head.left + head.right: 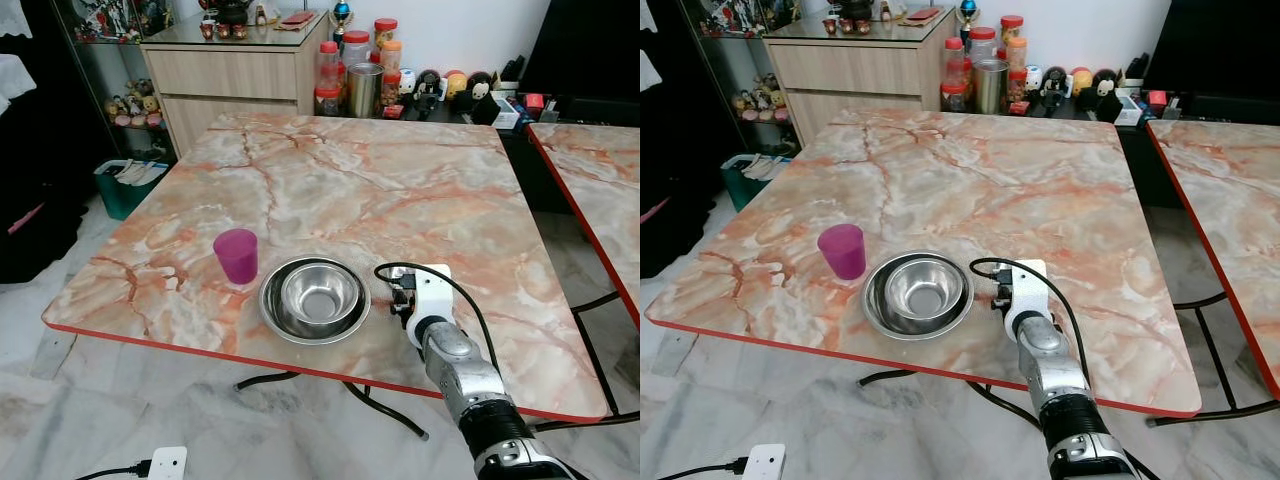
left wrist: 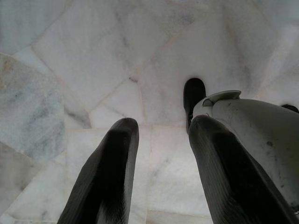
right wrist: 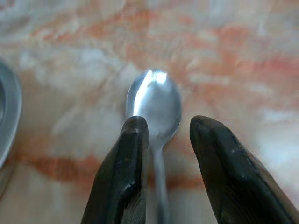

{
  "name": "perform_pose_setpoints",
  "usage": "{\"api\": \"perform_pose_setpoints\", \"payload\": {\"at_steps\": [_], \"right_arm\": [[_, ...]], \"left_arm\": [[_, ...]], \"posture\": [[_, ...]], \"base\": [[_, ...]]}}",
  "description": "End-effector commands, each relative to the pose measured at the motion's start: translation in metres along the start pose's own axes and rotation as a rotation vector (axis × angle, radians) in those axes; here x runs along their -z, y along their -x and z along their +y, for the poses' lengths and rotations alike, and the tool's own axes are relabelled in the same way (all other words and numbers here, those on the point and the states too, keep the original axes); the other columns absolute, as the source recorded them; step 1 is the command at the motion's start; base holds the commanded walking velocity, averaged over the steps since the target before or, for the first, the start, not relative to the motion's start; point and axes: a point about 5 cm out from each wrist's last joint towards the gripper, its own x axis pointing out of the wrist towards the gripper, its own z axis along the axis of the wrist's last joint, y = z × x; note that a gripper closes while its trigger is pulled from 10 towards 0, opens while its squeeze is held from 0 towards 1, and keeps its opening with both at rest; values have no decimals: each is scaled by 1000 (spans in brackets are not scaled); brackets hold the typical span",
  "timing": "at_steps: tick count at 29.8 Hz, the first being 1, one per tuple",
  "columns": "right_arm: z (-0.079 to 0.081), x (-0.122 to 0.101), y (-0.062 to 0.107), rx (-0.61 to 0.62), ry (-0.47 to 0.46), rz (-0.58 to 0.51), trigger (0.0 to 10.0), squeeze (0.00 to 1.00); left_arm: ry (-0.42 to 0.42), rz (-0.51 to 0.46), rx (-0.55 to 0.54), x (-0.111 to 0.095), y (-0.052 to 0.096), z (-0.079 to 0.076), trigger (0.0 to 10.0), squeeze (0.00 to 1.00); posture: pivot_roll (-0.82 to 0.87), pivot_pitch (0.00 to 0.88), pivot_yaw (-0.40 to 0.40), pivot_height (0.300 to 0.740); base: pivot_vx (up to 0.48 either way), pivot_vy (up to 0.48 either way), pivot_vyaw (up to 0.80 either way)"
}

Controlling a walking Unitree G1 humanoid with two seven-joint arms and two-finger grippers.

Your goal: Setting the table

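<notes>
a marble-patterned table [image 1: 380, 190] with a red edge fills the middle of the left eye view, and near its front edge, low and centre in the frame, a steel bowl [image 1: 319, 292] sits nested in a wider steel dish [image 1: 275, 312]. just to the left of them stands a purple cup [image 1: 237, 255], upright and close to the dish but apart from it. the right gripper [image 3: 168, 135] reaches in from the lower right of the frame, its white wrist block beside the dish's right rim. in the right wrist view its two black fingers [image 3: 126, 177] stand a little apart, either side of the handle of a metal spoon [image 3: 156, 105] that lies on the marble with its bowl pointing away from them; whether the pads touch the handle cannot be told. the dish's rim shows at the left edge of that view. the left gripper [image 2: 161, 140] hangs over pale marble floor tiles [image 2: 70, 70], fingers parted and holding nothing. at the top of the frame a wooden cabinet [image 1: 230, 75] and a row of jars [image 1: 355, 60] line the wall.
</notes>
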Motion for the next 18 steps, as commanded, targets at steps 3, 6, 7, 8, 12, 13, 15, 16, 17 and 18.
{"api": "perform_pose_setpoints", "payload": {"at_steps": [3, 6, 7, 8, 12, 13, 15, 16, 17, 18], "right_arm": [[-1, -23, 1, 15, 25, -128, 10000, 0], [-5, -46, 9, 43, -12, -326, 10000, 0], [-7, -47, 10, 57, -11, -341, 10000, 0], [-8, -48, 10, 66, -7, -351, 10000, 0], [-13, -50, 12, 89, -26, -393, 10000, 0], [-13, -51, 13, 88, -31, -402, 10000, 0], [-14, -53, 13, 92, -29, -417, 10000, 0], [-14, -54, 13, 91, -28, -421, 10000, 0], [-14, -54, 13, 91, -28, -423, 10000, 0], [-14, -55, 13, 91, -29, -428, 10000, 0]], "left_arm": [[-20, 7, -3, 0, 0, -2, 10000, 0], [-25, -5, 15, -5, -1, -9, 10000, 0], [-32, -14, 16, -8, -1, -8, 10000, 0], [-37, -20, 17, -10, -1, -7, 10000, 0], [-34, -34, 13, -15, -1, -2, 10000, 0], [-33, -35, 12, -16, -1, -1, 10000, 0], [-33, -37, 21, -13, -2, -9, 10000, 0], [-33, -38, 25, -11, -2, -15, 10000, 0], [-32, -38, 26, -11, -2, -16, 10000, 0], [-32, -39, 29, -11, -2, -18, 10000, 0]], "posture": [[73, 0, 10, 740], [71, 0, 10, 740], [71, 0, 10, 740], [70, 0, 11, 740], [70, 0, 10, 740], [70, 0, 9, 740], [68, 0, 7, 740], [67, 0, 6, 740], [67, 0, 5, 740], [67, 0, 3, 740]], "base": [[0, 0, 0], [0, 0, 0], [0, 0, 0], [0, 0, 0], [0, -120, 0], [0, 0, 0], [0, 0, 0], [0, -480, 0], [0, -480, 0], [0, -480, 0]]}}
